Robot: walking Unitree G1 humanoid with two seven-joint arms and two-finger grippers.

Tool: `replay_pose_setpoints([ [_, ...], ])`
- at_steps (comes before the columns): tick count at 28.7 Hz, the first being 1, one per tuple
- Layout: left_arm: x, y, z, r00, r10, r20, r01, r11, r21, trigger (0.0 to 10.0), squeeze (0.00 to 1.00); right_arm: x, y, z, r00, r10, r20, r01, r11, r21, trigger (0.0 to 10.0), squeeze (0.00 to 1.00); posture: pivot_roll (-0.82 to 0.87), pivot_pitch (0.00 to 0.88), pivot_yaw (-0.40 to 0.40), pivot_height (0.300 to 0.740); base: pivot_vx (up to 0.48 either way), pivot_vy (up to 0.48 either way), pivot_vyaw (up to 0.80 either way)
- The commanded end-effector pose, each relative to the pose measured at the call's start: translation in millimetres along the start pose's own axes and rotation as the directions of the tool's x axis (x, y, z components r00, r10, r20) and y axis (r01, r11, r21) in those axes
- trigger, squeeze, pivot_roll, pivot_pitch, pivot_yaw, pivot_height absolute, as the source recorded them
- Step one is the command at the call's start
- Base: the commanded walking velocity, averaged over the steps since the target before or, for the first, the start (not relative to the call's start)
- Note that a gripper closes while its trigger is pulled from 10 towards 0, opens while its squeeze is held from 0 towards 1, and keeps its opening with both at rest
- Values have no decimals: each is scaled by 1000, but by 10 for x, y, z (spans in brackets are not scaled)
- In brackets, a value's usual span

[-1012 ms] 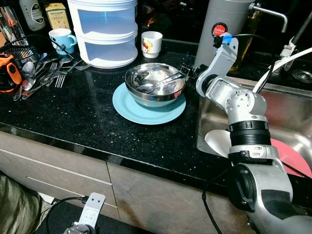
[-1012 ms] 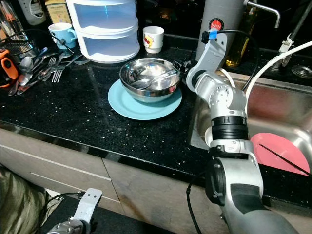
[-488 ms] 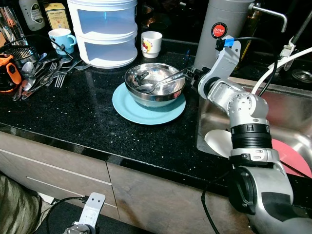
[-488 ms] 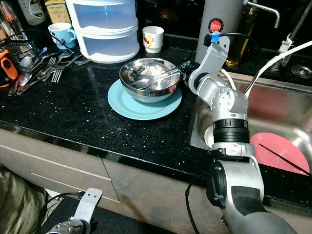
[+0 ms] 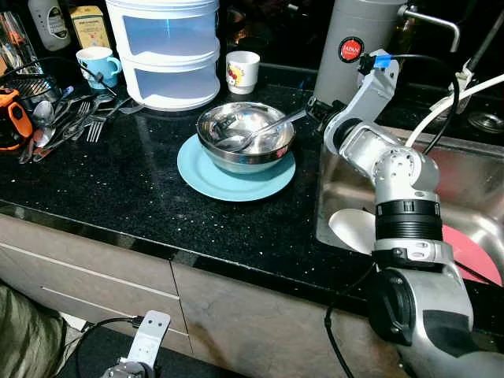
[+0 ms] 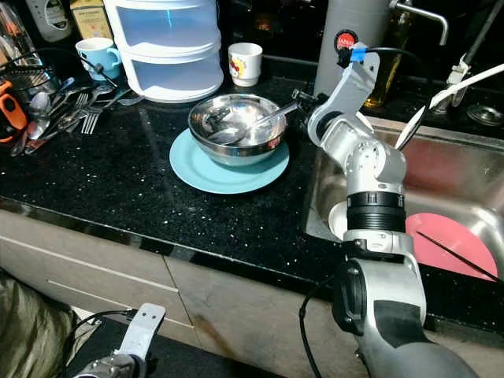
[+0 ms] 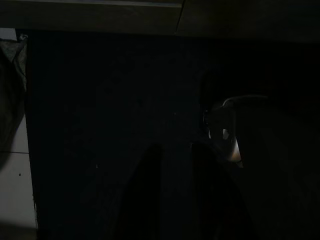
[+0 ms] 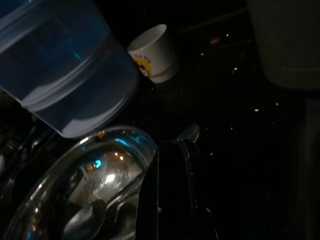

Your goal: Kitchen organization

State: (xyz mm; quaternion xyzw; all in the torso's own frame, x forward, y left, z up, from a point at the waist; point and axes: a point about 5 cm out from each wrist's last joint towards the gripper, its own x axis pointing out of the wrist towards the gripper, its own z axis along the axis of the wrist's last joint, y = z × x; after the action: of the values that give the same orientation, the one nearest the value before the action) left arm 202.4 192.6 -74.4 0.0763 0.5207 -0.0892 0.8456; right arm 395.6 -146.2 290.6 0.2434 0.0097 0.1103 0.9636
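- Closest to you, down by the cabinet fronts, your left gripper (image 5: 146,346) hangs idle. Its wrist view is almost black, so can't tell if the fingers are apart or together.
- Your right arm runs up the right side, over the edge of the steel sink (image 5: 472,185). A white dish (image 5: 350,230) and a red plate (image 5: 472,253) sit down in the basin.
- On the black speckled counter (image 5: 118,189), middle of the scene, there's a light blue plate (image 5: 206,175) with a steel bowl (image 5: 246,135) sitting on it.
- A spoon (image 5: 250,138) lies in the bowl, scoop end down inside, handle slanting up and out over the rim on the sink side.
- Your right gripper (image 5: 313,111) is right at that handle tip, just past the bowl's rim. In the wrist view the two black fingers (image 8: 187,165) look nearly together with the handle end poking out between them, so it seems pinched on the spoon.
- Off to the left there's a pile of forks and spoons (image 5: 75,122) beside an orange tool (image 5: 14,118).
- Further back: a stacked white-and-blue container (image 5: 167,47), a blue mug (image 5: 98,63) to its left, and a small white cup (image 5: 242,71) with a printed picture to its right.
- Behind the gripper stands a tall grey cylinder (image 5: 358,39) with a round red sticker.
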Motion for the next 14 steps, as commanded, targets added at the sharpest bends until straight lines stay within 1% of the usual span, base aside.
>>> replay_pose_setpoints([
  [1, 1, -9, -34, 1000, -5, -20, 6, 1000, 12, 10000, 0, -7, -7, 8, 1000, 8, 26, -9, 1000, 26, 0, 0, 67, 93, -27, 740, 0, 0, 0],
  [3, 1, -9, -32, 1000, -6, -20, 6, 1000, 12, 10000, 0, -31, 59, 145, 990, 75, 122, -83, 995, 62, 0, 0, 68, 92, -27, 740, 0, 0, 0],
  [4, 1, -9, -32, 1000, -6, -20, 6, 1000, 12, 10000, 0, -56, 92, 233, 978, 108, 181, -121, 991, 64, 0, 0, 69, 92, -26, 740, 0, 0, 0],
  [7, 1, -9, -31, 1000, -6, -20, 7, 1000, 13, 10000, 0, -118, 152, 395, 946, 166, 278, -185, 982, 44, 0, 0, 69, 92, -26, 740, 0, 0, 0],
  [9, 1, -8, -29, 1000, -6, -19, 7, 1000, 14, 10000, 0, -159, 195, 475, 925, 206, 320, -219, 976, 5, 0, 0, 69, 91, -26, 740, 0, 0, 0],
  [11, 1, -8, -28, 1000, -6, -19, 7, 1000, 15, 10000, 0, -210, 254, 559, 900, 256, 353, -243, 966, -82, 0, 0, 67, 91, -24, 740, 0, 0, 0],
  [13, 1, -8, -28, 1000, -6, -19, 7, 1000, 16, 10000, 0, -245, 293, 607, 885, 287, 367, -246, 957, -156, 0, 0, 67, 91, -24, 740, 0, 0, 0],
  [14, 1, -8, -27, 1000, -7, -19, 7, 1000, 16, 10000, 0, -259, 309, 625, 878, 299, 374, -253, 953, -167, 0, 0, 67, 91, -24, 740, 0, 0, 0],
])
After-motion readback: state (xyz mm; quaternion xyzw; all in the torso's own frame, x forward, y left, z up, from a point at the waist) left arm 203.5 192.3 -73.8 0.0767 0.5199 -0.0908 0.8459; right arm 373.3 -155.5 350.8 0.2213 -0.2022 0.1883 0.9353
